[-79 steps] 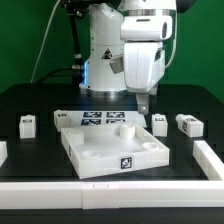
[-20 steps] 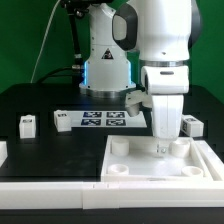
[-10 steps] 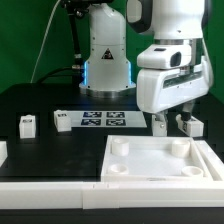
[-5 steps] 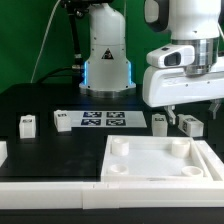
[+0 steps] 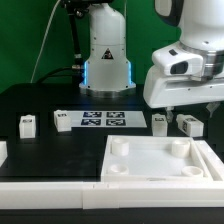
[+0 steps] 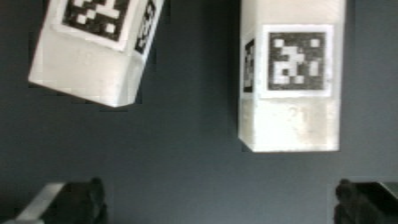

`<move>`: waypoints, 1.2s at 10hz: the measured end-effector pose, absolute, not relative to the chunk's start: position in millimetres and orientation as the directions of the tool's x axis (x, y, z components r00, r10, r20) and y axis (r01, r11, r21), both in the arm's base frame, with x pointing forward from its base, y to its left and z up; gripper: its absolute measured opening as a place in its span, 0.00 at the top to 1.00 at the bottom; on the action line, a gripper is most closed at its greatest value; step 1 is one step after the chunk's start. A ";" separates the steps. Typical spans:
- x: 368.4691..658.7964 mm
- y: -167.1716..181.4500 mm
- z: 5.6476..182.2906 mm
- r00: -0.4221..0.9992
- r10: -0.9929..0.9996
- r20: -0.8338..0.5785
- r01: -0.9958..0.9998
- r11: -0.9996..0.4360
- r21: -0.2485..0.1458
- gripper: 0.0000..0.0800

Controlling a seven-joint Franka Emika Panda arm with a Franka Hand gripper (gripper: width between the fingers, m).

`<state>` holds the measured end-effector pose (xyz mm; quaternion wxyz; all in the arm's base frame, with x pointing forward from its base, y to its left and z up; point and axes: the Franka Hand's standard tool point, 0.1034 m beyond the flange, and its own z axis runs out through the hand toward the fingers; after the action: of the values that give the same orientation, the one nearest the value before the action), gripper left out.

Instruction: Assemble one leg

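Observation:
Two white legs with marker tags lie on the black table at the exterior view's right, one (image 5: pixel 160 123) nearer the marker board and one (image 5: pixel 190 125) beside it. My gripper (image 5: pixel 190 108) hangs open and empty just above them. In the wrist view the same two legs show below the open gripper (image 6: pixel 221 203): one (image 6: pixel 294 75) lies straight, the other (image 6: pixel 103 50) tilted. Both dark fingertips (image 6: pixel 71 200) stand wide apart and touch nothing. Two more legs (image 5: pixel 28 124) (image 5: pixel 62 121) lie at the exterior view's left.
The large white square panel (image 5: pixel 150 165) with corner holes lies in front, against the white rail (image 5: pixel 60 188) along the table's front edge. The marker board (image 5: pixel 103 120) lies behind it, between the legs. The robot's base (image 5: pixel 105 60) stands at the back.
My gripper has left the white panel, moved down and toward the exterior view's right, and now hangs over the two right-hand legs. The panel stays pushed into the front corner.

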<state>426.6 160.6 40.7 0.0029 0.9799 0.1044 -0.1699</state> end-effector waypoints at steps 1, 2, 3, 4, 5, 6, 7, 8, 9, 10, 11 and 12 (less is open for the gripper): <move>417.8 163.8 39.9 0.881 0.157 -0.446 0.175 -0.985 -0.001 0.19; 414.1 165.2 37.1 0.837 0.140 -0.528 0.171 -0.985 0.009 0.19; 409.4 164.5 35.3 0.767 0.125 -0.630 0.176 -0.984 0.018 0.19; 408.2 165.2 32.1 0.705 0.115 -0.700 0.182 -0.983 0.022 0.19; 403.1 165.6 27.4 0.639 0.105 -0.762 0.191 -0.981 0.025 0.19; 398.6 165.4 21.7 0.595 0.097 -0.798 0.196 -0.980 0.026 0.19; 393.8 164.3 17.6 0.564 0.091 -0.821 0.198 -0.980 0.028 0.19; 393.3 166.3 15.2 0.571 0.092 -0.816 0.198 -0.980 0.029 0.19; 391.6 169.7 15.2 0.570 0.092 -0.817 0.200 -0.979 0.029 0.19; 390.5 172.6 15.4 0.569 0.095 -0.817 0.204 -0.979 0.028 0.19; 390.0 173.8 15.2 0.569 0.098 -0.816 0.206 -0.978 0.027 0.19; 389.7 173.7 14.0 0.569 0.099 -0.816 0.206 -0.978 0.025 0.19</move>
<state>389.7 173.7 14.0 0.0589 0.8837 0.0863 -0.4562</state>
